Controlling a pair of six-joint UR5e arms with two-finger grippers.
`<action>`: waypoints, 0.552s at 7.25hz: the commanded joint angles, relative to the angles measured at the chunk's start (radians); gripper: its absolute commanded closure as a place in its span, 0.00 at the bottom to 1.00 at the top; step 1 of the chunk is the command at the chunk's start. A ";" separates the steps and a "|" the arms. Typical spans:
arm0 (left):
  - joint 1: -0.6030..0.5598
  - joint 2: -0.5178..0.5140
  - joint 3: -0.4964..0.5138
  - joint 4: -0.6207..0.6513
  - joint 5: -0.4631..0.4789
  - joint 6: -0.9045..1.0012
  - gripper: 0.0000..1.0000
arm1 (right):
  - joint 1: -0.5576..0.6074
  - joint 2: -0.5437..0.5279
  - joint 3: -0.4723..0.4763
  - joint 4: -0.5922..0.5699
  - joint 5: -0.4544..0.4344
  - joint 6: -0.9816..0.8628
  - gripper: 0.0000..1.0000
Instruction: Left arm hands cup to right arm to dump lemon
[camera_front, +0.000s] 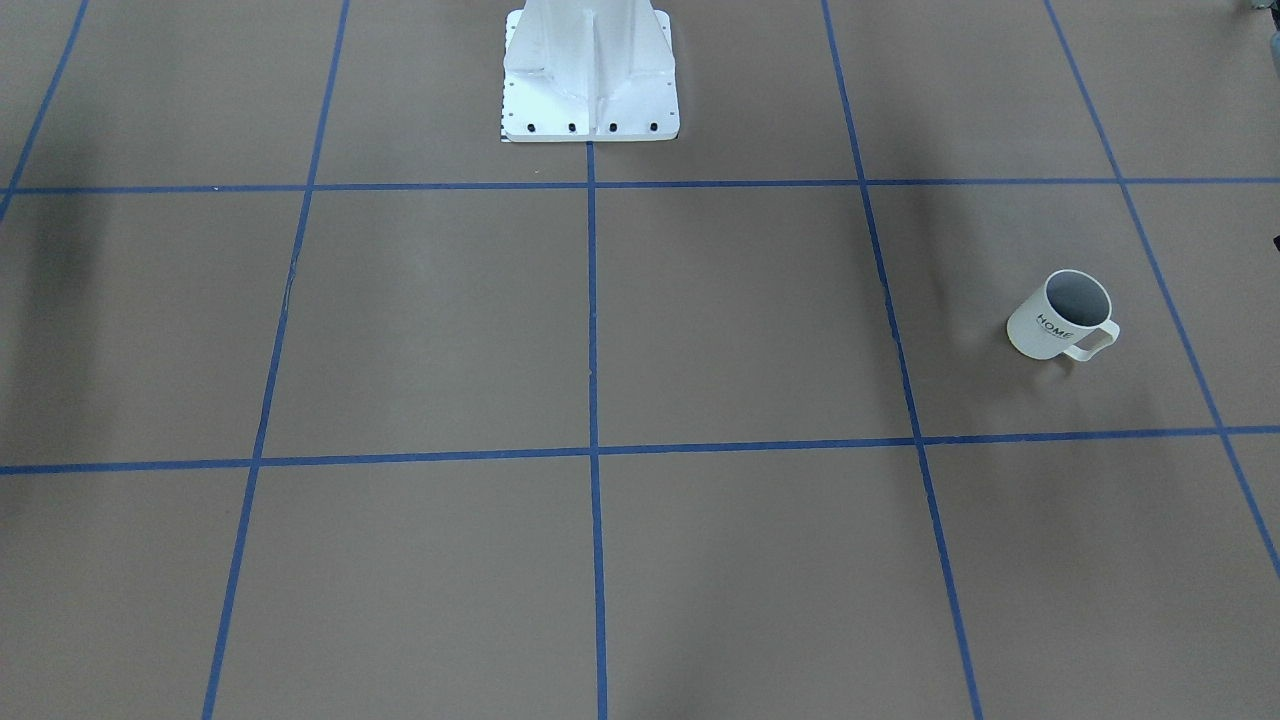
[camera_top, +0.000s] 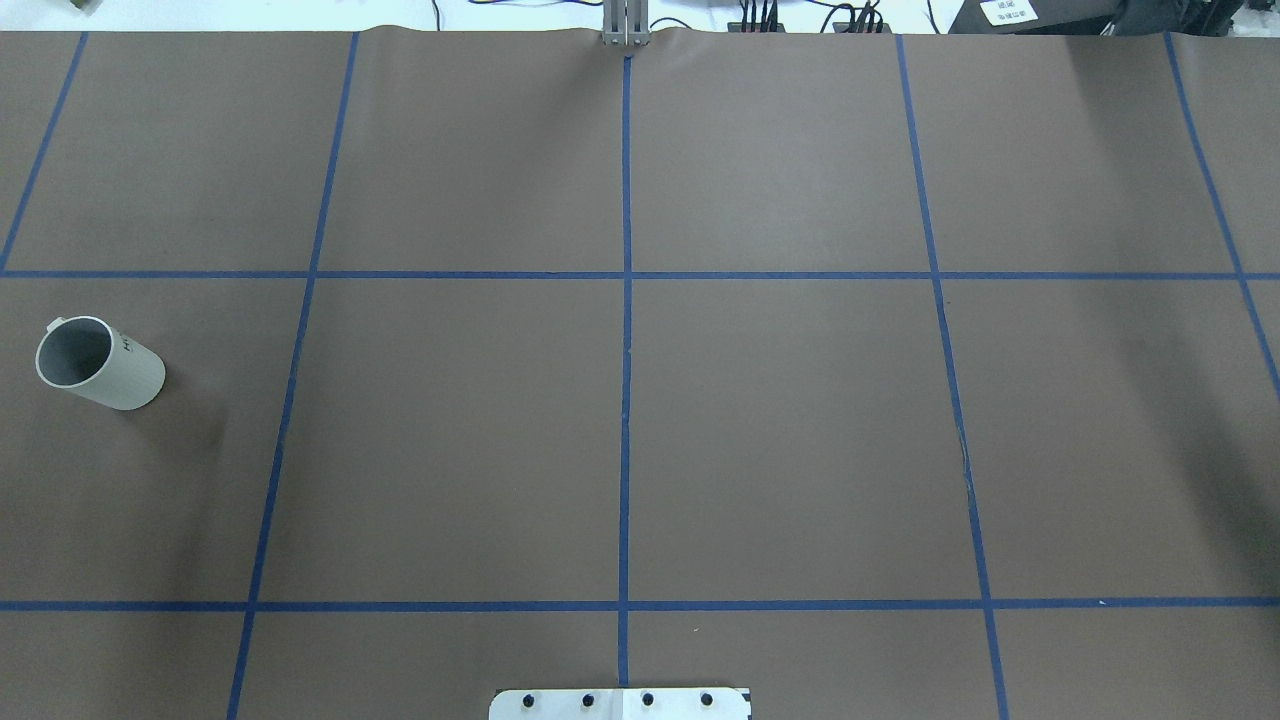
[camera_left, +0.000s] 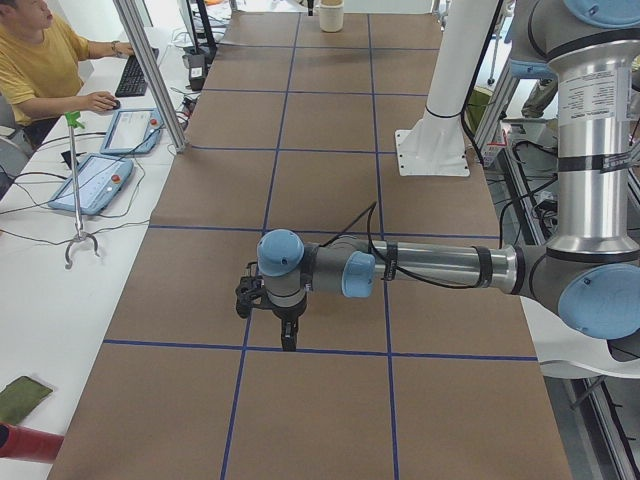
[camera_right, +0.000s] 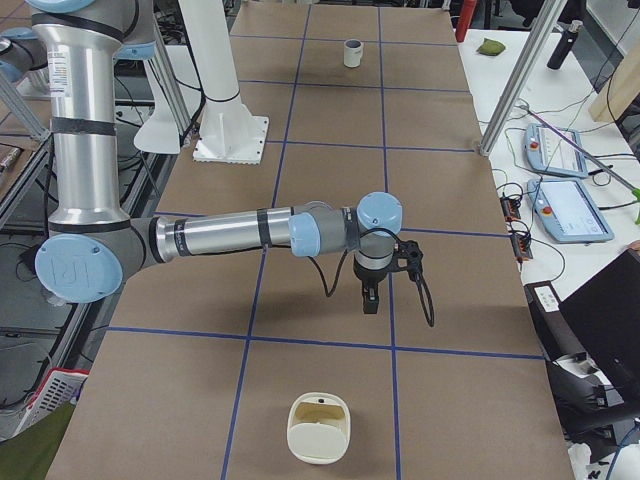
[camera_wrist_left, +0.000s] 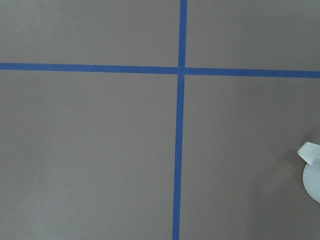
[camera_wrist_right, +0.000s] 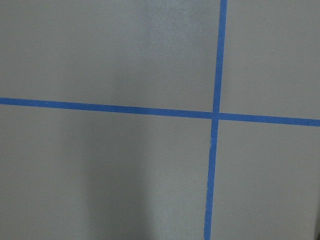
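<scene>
The cup (camera_front: 1065, 315) is a cream-white mug with "HOME" lettering. It stands upright on the brown table, far toward the robot's left (camera_top: 95, 362) and small at the far end (camera_right: 352, 52). Its grey inside shows no lemon; the lemon is hidden or out of view. The left gripper (camera_left: 288, 338) hangs pointing down over a blue tape crossing, and the wrist above it hides the cup in that view. A white edge of the cup (camera_wrist_left: 312, 180) shows at the left wrist view's right border. The right gripper (camera_right: 370, 303) also hangs pointing down over the table. Whether either gripper is open or shut I cannot tell.
The white pedestal base (camera_front: 590, 100) stands at the robot's edge of the table. A cream container (camera_right: 320, 428) lies near the robot's right end. Aluminium posts (camera_left: 150, 70) and a seated person (camera_left: 40, 60) are along the operators' side. Blue tape lines grid the table.
</scene>
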 joint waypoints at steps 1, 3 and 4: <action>-0.002 -0.001 -0.029 -0.001 0.001 -0.002 0.00 | 0.000 -0.003 0.001 0.000 0.001 -0.001 0.00; -0.002 0.037 -0.026 -0.011 -0.012 -0.002 0.00 | 0.000 -0.002 -0.003 0.002 0.001 -0.006 0.00; 0.000 0.051 -0.045 -0.051 -0.014 -0.012 0.00 | -0.001 -0.002 -0.001 0.002 0.005 -0.009 0.00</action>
